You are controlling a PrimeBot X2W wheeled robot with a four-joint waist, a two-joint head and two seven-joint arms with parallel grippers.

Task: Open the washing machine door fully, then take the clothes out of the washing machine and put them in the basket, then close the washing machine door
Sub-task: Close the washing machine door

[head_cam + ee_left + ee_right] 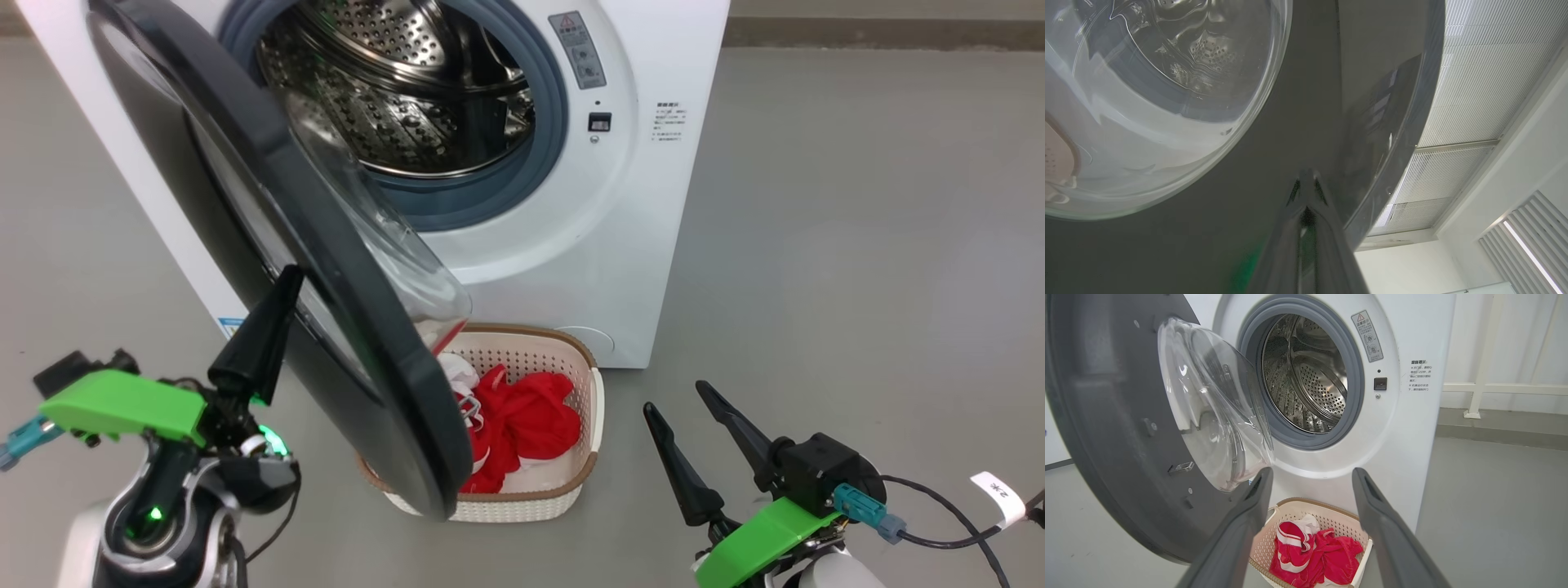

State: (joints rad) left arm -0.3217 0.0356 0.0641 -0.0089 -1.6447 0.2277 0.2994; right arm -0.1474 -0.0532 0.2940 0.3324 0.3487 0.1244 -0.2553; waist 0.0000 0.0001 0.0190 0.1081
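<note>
Washing machine door [359,327] hangs half swung out from the left side, its glossy outer face turned toward the left gripper [286,282]. That gripper's two fingers are pressed together with nothing between them, tips at the black rim beside the glass bowl; whether they touch I cannot tell. The right gripper [676,396] hovers high over the bare floor [857,286], fingers spread and empty, well apart from everything. Beyond them the basket [594,408] stands on the floor against the front foot of the washing machine [653,204], the clothes [522,420] heaped inside it, red with some white. Farther back the drum [408,82] looks empty, so closing the door seems to be the step in hand. To do it well, push flat on the rim toward the free edge, turn the wrist with the arc so the tips do not skid on the gloss, watch the bowl as it passes over the basket's rim, and press until the latch catches
</note>
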